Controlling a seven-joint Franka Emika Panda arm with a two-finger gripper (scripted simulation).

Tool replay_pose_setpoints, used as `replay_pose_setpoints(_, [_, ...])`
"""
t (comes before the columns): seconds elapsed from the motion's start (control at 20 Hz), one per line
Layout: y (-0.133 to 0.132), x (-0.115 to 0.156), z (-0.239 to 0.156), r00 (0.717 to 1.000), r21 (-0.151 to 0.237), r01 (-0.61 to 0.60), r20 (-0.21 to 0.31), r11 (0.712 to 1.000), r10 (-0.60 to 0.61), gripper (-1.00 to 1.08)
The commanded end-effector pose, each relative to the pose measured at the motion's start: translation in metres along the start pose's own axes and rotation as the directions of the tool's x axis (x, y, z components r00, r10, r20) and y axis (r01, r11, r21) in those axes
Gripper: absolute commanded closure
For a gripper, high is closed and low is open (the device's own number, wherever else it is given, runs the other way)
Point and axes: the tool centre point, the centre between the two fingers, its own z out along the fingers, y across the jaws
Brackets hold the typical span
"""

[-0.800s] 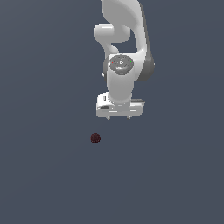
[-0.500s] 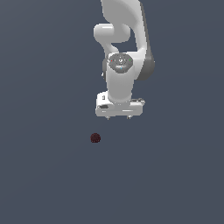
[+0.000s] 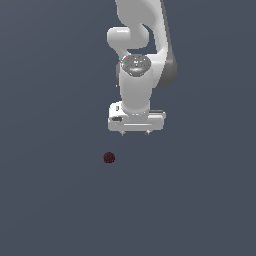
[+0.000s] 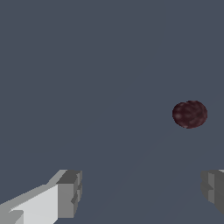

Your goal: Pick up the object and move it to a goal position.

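The arm hangs over the flat grey table point(image 3: 55, 200) with its end effector point(image 3: 136, 133) pointing down and spread wide, nothing between its fingers point(image 4: 69, 194). In the wrist view the two dark pads sit far apart at the edges of the picture, bare grey surface between them.

The object point(image 3: 109, 158), a tiny dark maroon ball with a bumpy skin, rests alone on the table, apart from the end effector and a little toward the exterior view's left of it. In the wrist view the ball point(image 4: 189, 114) sits nearer one fingertip than the other, not centred in the gap.

To my eye this is the approach step: no grasp has been made. The next move calls for shifting the end effector across until the ball lies midway between the fingers, then lowering around it and closing gently, since something that small and round could easily roll away.
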Motion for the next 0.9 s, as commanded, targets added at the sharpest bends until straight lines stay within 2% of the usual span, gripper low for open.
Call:
replay_pose_setpoints(0.0, [0.001,0.0,0.001,1.0,0.0,-0.01,0.001,1.0,0.01,-0.92])
replay_pose_setpoints(0.5, [0.013,0.006,0.012,0.987,0.005,-0.16,-0.002,0.987,0.16,-0.92])
replay_pose_setpoints(0.7, [0.022,0.01,0.02,0.965,0.007,-0.262,-0.003,0.965,0.262,-0.92])
replay_pose_setpoints(0.85, [0.031,0.014,0.026,0.936,0.009,-0.352,-0.005,0.936,0.352,-0.92])
